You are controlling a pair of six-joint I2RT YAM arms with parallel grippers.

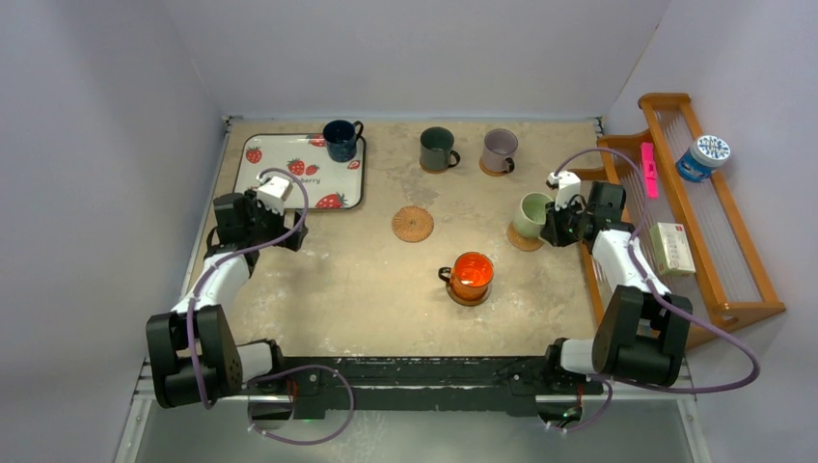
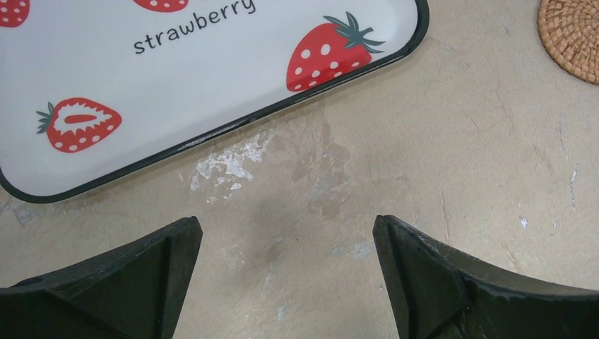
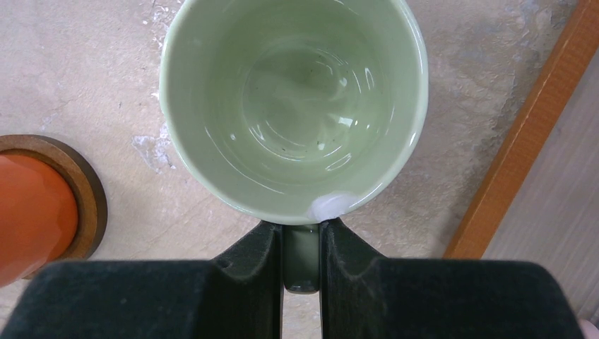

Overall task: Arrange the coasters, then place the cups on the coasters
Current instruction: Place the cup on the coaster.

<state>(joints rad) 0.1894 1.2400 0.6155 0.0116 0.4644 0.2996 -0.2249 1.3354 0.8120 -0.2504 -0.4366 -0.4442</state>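
My right gripper (image 3: pixel 302 233) is shut on the handle of the pale green cup (image 3: pixel 293 99), which sits over the upper right part of a tan coaster (image 1: pixel 522 238); whether it rests on it I cannot tell. The orange cup (image 1: pixel 472 274) stands on a dark ringed coaster (image 1: pixel 467 296). Each on its own coaster at the back are the dark green cup (image 1: pixel 437 149) and the mauve cup (image 1: pixel 500 149). The navy cup (image 1: pixel 340 139) stands on the strawberry tray (image 1: pixel 289 183). A woven coaster (image 1: pixel 413 224) lies bare mid-table. My left gripper (image 2: pixel 287 233) hangs open over bare table just below the tray.
A wooden rack (image 1: pixel 719 246) runs along the right edge, holding a blue-and-white jar (image 1: pixel 702 157), a pink item (image 1: pixel 649 169) and a white box (image 1: pixel 672 248). Grey walls close in on the left, back and right.
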